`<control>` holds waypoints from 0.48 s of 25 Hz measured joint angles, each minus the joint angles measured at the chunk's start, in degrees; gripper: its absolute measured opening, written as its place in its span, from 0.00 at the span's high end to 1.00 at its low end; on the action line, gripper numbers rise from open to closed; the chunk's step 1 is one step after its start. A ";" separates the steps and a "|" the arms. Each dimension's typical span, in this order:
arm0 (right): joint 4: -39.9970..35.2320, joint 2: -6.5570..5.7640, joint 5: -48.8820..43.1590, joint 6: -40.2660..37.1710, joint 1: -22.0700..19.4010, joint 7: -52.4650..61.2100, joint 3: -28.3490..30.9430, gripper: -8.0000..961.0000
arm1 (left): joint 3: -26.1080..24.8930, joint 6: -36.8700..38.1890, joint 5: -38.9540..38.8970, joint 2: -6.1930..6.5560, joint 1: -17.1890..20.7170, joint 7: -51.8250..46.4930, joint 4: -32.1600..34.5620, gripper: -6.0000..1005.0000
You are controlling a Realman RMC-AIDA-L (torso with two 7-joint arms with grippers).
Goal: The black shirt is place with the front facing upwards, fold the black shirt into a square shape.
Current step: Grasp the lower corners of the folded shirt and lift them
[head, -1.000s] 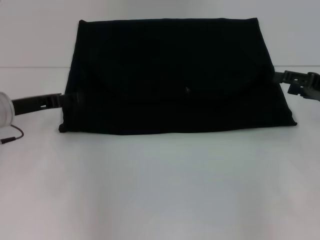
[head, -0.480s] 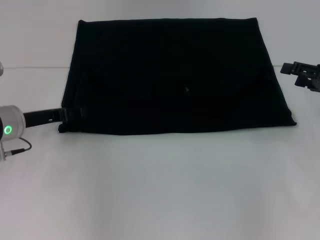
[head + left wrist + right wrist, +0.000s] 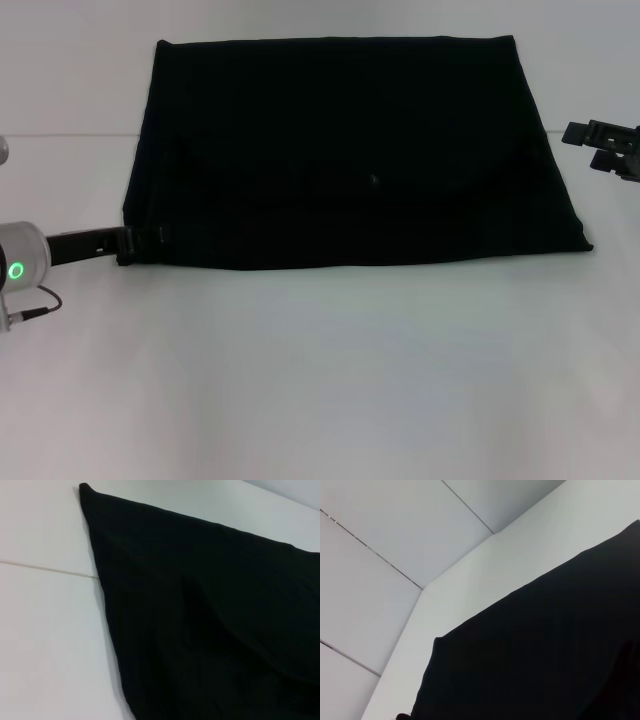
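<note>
The black shirt (image 3: 350,150) lies flat on the white table as a wide folded rectangle, and no print shows. Its folded layers fill much of the left wrist view, black shirt (image 3: 210,630), and the right wrist view, black shirt (image 3: 545,655). My left gripper (image 3: 140,238) lies low on the table at the shirt's near-left corner, its tip touching or overlapping the cloth edge. My right gripper (image 3: 583,146) hangs open beside the shirt's right edge, a short gap away, with nothing in it.
The white table (image 3: 320,380) stretches wide and bare in front of the shirt. A thin seam (image 3: 60,135) runs across it behind my left arm. A cable (image 3: 38,300) loops off the left wrist. Wall panels (image 3: 395,530) stand beyond the table.
My left gripper came down at the shirt's near-left corner. My right gripper pulled away from the shirt's right edge and rose a little.
</note>
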 joint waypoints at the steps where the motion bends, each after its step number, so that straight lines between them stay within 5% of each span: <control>1: 0.00 0.00 0.00 0.00 -0.01 0.00 0.00 0.11 | 0.11 -0.16 0.05 -0.02 0.05 0.01 -0.09 0.38; 12: 0.12 0.10 0.07 0.04 -0.23 -0.05 0.25 0.11 | 0.06 0.12 1.08 -0.18 -0.08 -0.59 -0.44 0.41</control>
